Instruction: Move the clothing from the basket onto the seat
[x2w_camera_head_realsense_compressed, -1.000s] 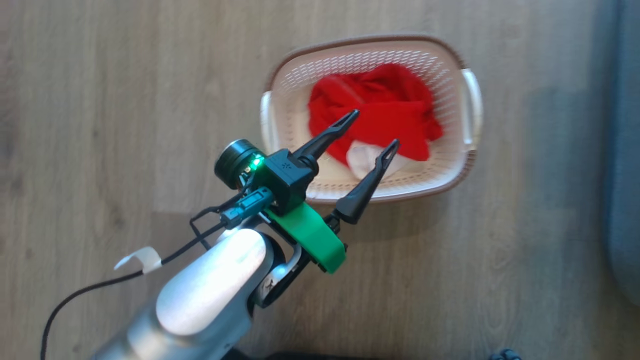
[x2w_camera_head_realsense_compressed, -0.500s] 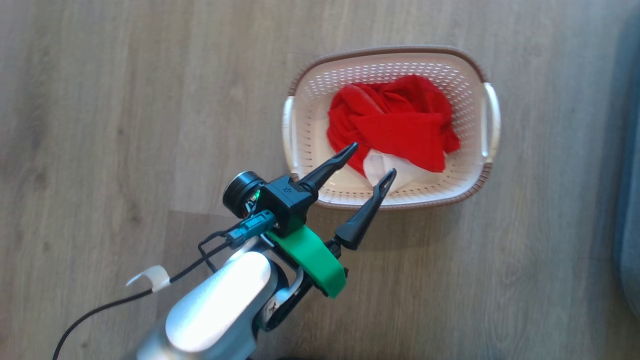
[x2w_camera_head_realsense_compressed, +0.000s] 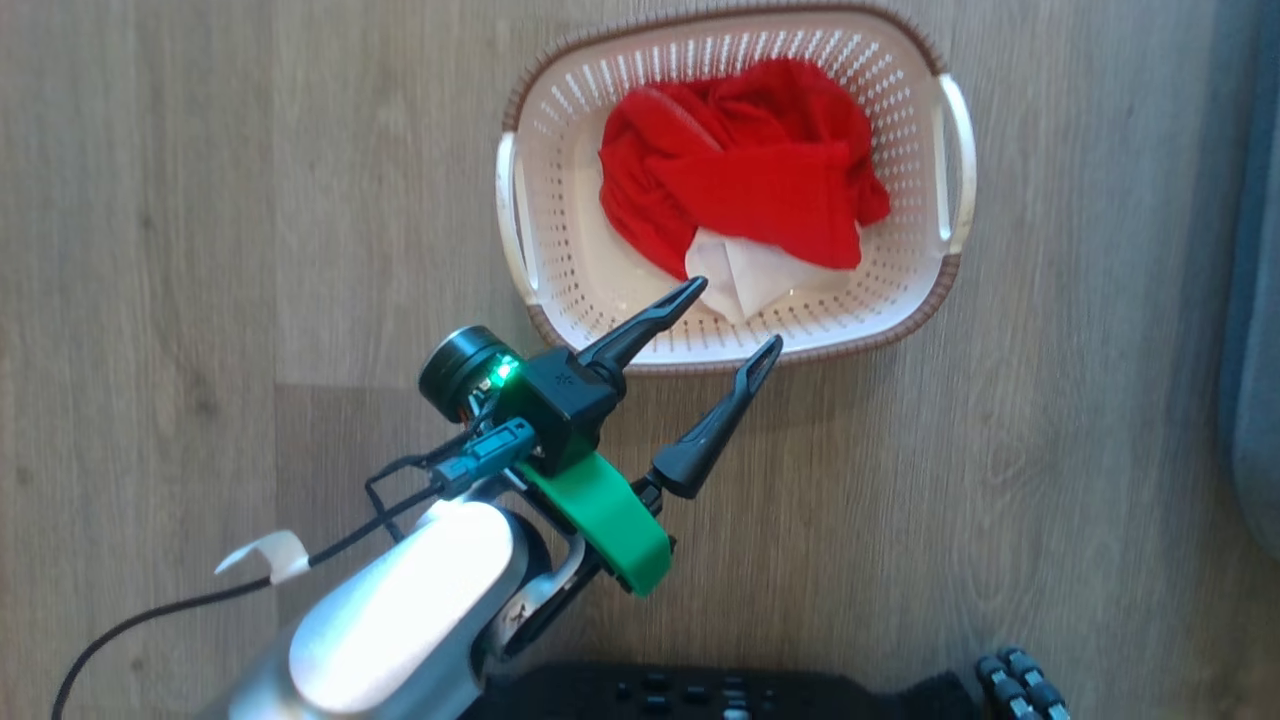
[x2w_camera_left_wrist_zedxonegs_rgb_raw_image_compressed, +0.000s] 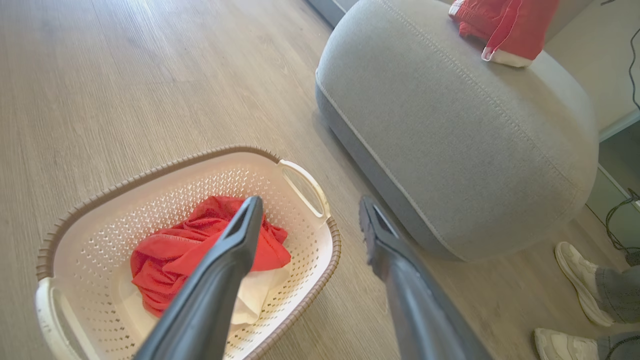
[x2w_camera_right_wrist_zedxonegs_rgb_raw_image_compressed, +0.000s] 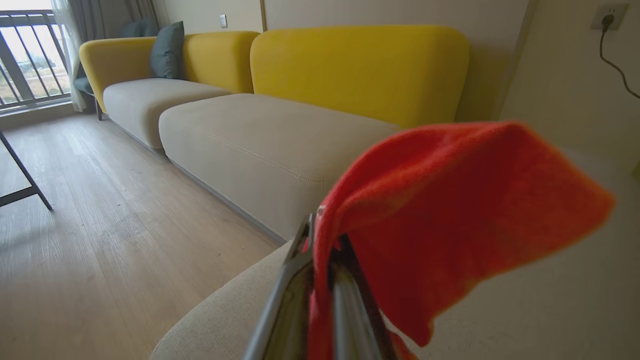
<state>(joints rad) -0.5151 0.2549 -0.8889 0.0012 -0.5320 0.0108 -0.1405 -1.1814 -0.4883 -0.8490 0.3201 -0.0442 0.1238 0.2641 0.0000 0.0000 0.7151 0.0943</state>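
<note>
- Held left fingers (x2w_camera_head_realsense_compressed: 645, 322) spread wide and empty over the basket's (x2w_camera_head_realsense_compressed: 570, 240) near rim.
- Pinched red clothing (x2w_camera_right_wrist_zedxonegs_rgb_raw_image_compressed: 450, 200) between closed right fingers (x2w_camera_right_wrist_zedxonegs_rgb_raw_image_compressed: 280, 297), above the seat (x2w_camera_left_wrist_zedxonegs_rgb_raw_image_compressed: 450, 140) beside the basket.
- Saw more clothing (x2w_camera_head_realsense_compressed: 740, 170) heaped inside the basket.

The basket (x2w_camera_head_realsense_compressed: 580, 110) is smooth cream plastic, perforated, with a brown woven-look rim. The clothing (x2w_camera_head_realsense_compressed: 740, 170) in it is soft, matt red cloth with a white panel. The seat (x2w_camera_left_wrist_zedxonegs_rgb_raw_image_compressed: 450, 140) is grey, coarse-woven fabric with pale stitching. The floor (x2w_camera_head_realsense_compressed: 200, 200) is matt wood-grain plank. The left gripper (x2w_camera_head_realsense_compressed: 737, 313) has matt black plastic fingers (x2w_camera_head_realsense_compressed: 640, 330); its forearm (x2w_camera_head_realsense_compressed: 400, 590) is glossy silver.
</note>
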